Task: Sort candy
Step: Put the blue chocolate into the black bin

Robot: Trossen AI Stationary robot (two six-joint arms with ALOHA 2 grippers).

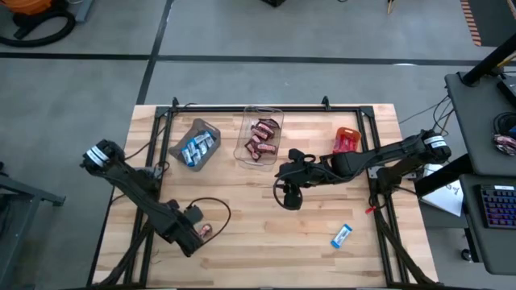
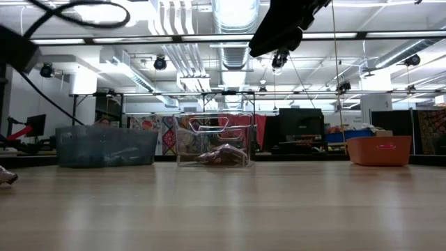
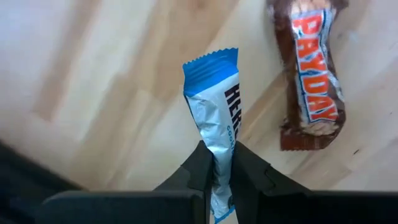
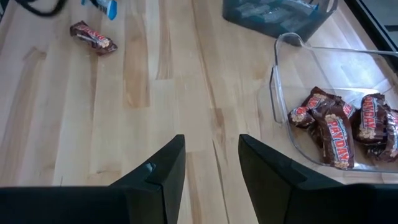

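1. The left gripper (image 3: 216,163) sits low over the near-left part of the table (image 1: 266,234), its fingers pinched tight on the lower half of a blue-and-white candy bar (image 3: 214,99); the wrapper's crimped end stands clear beyond the fingertips.
2. A brown-wrapped bar (image 3: 311,74) lies on the wood just beside the gripped one, apart from it and untouched.
3. The right gripper (image 4: 211,168) hovers empty near the table's middle, beside the clear bin (image 1: 262,133), its fingers standing part-way apart with nothing between them.
4. The grey bin (image 1: 196,145) at the back left already holds blue-and-white bars, so it looks to be this bar's destination; the clear bin holds brown ones, the orange bin (image 1: 347,139) red.
5. To do the step well, the left arm should lift straight up before swinging, since the grip is on a thin, slippery wrapper that could twist or slide out.
6. It should carry the bar over the grey bin's rim and release only once above the opening.
7. One more blue-and-white bar (image 1: 342,236) waits near the table's front right.
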